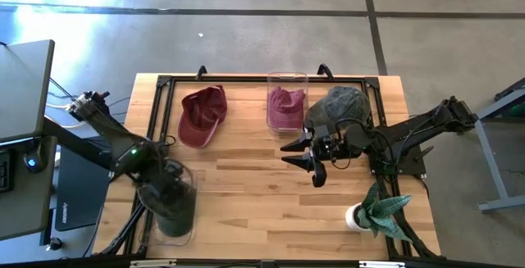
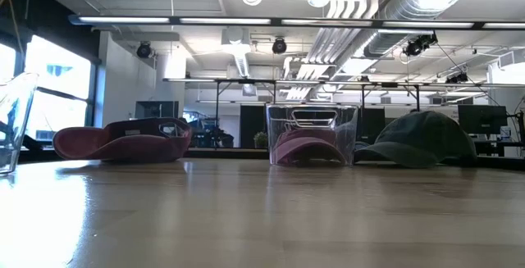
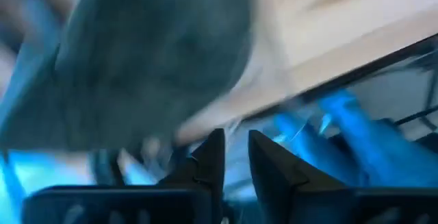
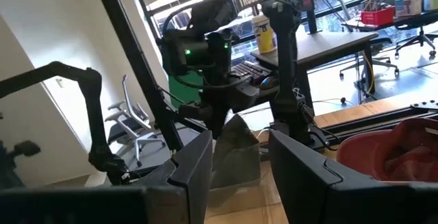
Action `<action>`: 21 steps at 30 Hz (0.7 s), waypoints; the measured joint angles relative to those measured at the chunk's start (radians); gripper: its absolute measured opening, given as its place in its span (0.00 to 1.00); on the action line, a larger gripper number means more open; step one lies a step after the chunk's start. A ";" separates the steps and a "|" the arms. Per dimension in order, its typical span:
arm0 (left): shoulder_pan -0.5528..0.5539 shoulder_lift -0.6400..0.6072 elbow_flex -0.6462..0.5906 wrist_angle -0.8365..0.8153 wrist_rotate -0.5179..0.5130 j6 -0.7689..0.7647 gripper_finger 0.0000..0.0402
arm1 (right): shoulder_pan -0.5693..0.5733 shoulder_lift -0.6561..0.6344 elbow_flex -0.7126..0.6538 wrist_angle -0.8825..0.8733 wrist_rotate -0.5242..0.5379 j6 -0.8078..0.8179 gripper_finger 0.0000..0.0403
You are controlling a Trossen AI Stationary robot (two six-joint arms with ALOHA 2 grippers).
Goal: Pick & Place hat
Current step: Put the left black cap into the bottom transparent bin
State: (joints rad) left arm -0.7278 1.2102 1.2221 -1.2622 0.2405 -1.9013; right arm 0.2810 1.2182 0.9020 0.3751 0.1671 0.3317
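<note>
Our right gripper (image 1: 305,155) hangs spread and empty, the grey hat (image 1: 343,104) just behind it beside the bin (image 1: 286,79). Left gripper (image 1: 172,188) moves, nearly closed on a grey cap. We judge a blind reach could snag the bin.

Three caps along the far side of the table

We see a maroon cap (image 1: 202,115) lying upside down, its hollow facing up, well to the left of the clear bin (image 1: 286,79). A second, pinkish-red cap (image 1: 285,106) sits inside that bin, crown up, filling most of its floor. Just to the right of the bin, touching or nearly touching its wall, a dark grey-green cap (image 1: 340,104) rests crown up on the wood.
</note>
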 joint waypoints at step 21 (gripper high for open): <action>-0.333 0.214 -0.008 -0.132 0.258 -0.471 0.00 | -0.006 0.000 0.000 -0.053 -0.196 -0.115 0.35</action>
State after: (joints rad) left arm -1.0611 1.4238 1.2144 -1.3945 0.4985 -2.3723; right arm 0.2747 1.2182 0.9024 0.3222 -0.0286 0.2166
